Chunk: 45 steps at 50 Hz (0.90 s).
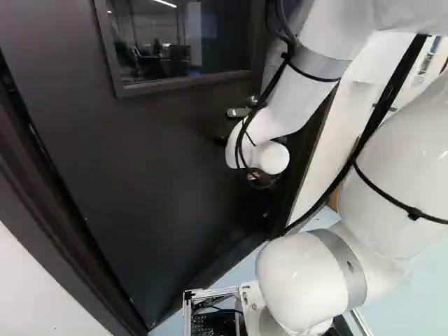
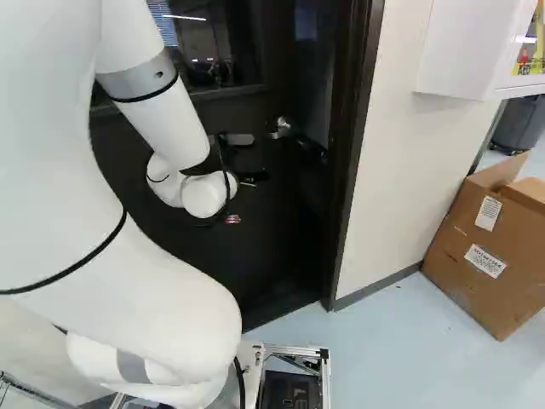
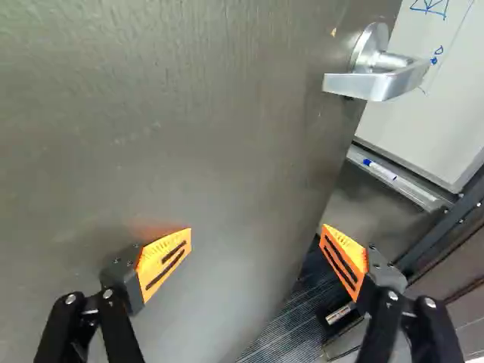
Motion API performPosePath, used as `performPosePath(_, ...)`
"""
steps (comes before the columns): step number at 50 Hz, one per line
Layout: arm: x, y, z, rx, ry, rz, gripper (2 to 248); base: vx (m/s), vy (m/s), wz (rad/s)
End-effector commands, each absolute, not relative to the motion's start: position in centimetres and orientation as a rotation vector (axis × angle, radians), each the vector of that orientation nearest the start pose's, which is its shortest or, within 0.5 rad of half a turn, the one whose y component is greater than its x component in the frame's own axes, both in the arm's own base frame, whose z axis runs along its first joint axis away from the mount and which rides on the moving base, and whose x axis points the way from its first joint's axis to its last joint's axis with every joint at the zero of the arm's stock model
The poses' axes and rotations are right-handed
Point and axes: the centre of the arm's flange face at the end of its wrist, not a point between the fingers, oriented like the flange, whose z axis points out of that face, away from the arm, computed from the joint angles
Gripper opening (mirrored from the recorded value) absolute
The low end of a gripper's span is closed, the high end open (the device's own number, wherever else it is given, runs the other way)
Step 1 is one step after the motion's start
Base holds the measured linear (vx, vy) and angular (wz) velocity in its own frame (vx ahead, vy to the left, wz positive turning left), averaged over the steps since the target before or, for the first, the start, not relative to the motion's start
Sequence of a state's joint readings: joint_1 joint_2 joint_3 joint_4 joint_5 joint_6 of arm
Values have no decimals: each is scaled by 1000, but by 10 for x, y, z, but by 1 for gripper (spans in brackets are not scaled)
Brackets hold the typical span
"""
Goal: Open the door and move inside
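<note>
Door (image 1: 161,154), dark, is standing ajar ahead of the base; it is filling the middle of the left base view; its free edge is sitting away from the door frame (image 2: 356,145), with a gap opening between them. Silver lever handle (image 3: 378,79) is projecting from the door's face near that edge; window (image 1: 185,38) is occupying the upper part of the door, and chairs or other furniture are showing dimly in its glass.

Gripper (image 2: 240,201) is hovering near the door, below the handle; in the wrist view, its two fingers are standing wide apart, orange pads (image 3: 164,261) facing each other; one finger is showing over the door's face, with an orange glow appearing on the surface beside it; the other is showing past the free edge; whether either is touching the door, I cannot tell. The handle is lying ahead of the gripper, toward the side of the finger past the edge.

Beyond the edge, whiteboard (image 3: 442,91) is bearing blue marks; marker (image 3: 380,169) is resting on the ledge under it; dark ribbed flooring (image 3: 291,325) is showing lower down.

White arm (image 1: 308,77) is reaching forward to the door, black cables running along it. At the right of the right base view, cardboard box (image 2: 485,247) is sitting tilted by pale wall (image 2: 400,153), flaps raised; white cabinet (image 2: 464,47) is hanging above; dark bin (image 2: 519,123) is standing farther back; pale blue floor (image 2: 400,358) is running beneath the box.
</note>
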<state>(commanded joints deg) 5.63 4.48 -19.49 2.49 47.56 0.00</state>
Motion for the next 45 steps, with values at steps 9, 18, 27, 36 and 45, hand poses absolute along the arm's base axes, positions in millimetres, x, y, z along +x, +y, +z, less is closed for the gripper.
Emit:
performPosePath(9, 369, 43, 396, -2499, -75, -1797, 247, 0, 0, 0)
performPosePath(18, 374, 55, 396, -2487, -99, -1786, 247, 0, 0, 0)
performPosePath(27, 379, 66, 397, -2474, -126, -1775, 247, 0, 0, 0)
performPosePath(36, 385, 78, 397, -2462, -146, -1765, 247, 0, 0, 0)
performPosePath(45, 390, 90, 397, -2453, -146, -1757, 247, 0, 0, 0)
